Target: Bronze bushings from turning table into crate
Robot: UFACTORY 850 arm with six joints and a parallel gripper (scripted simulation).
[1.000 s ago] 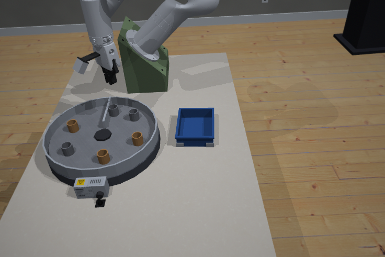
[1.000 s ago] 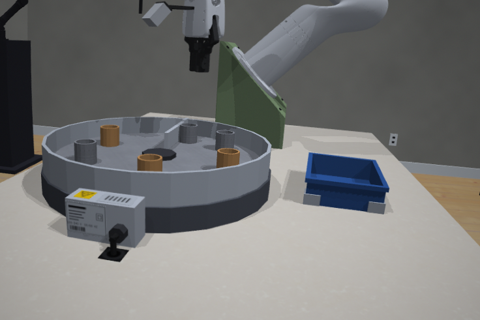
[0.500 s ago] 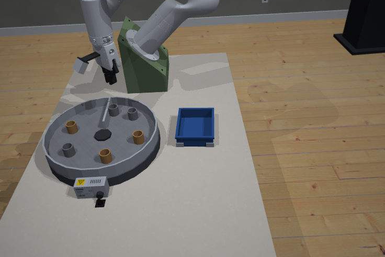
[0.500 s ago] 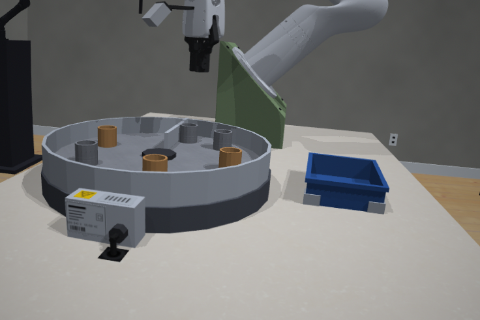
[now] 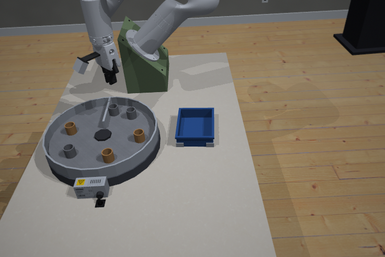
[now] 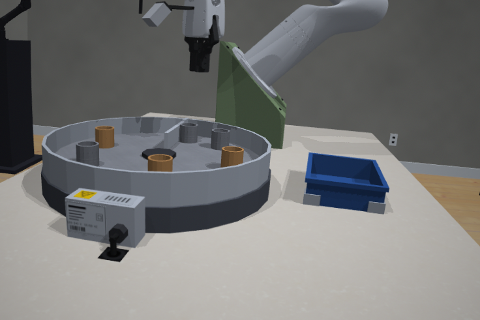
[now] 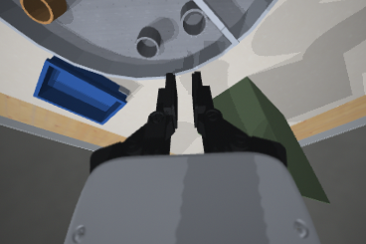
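The grey turning table [image 5: 101, 135] holds three bronze bushings [image 5: 70, 128] [image 5: 139, 135] [image 5: 108, 155] and three steel bushings [image 5: 113, 109] [image 5: 131, 112] [image 5: 69, 151], all upright. The blue crate [image 5: 195, 126] stands empty to the table's right. My gripper [image 5: 110, 79] hangs high above the table's far rim, pointing down. Its fingers are nearly together with a narrow gap and hold nothing, as the wrist view [image 7: 183, 80] shows. That view also shows two steel bushings [image 7: 149, 44] [image 7: 194, 20], one bronze bushing [image 7: 44, 4] and the crate [image 7: 80, 90].
A green wedge mount [image 5: 144, 61] carries the arm's base just behind the turning table. A grey control box [image 5: 90, 187] with a black knob sits at the table's front. A raised divider bar [image 5: 105, 112] and a black hub [image 5: 102, 134] sit on the disc.
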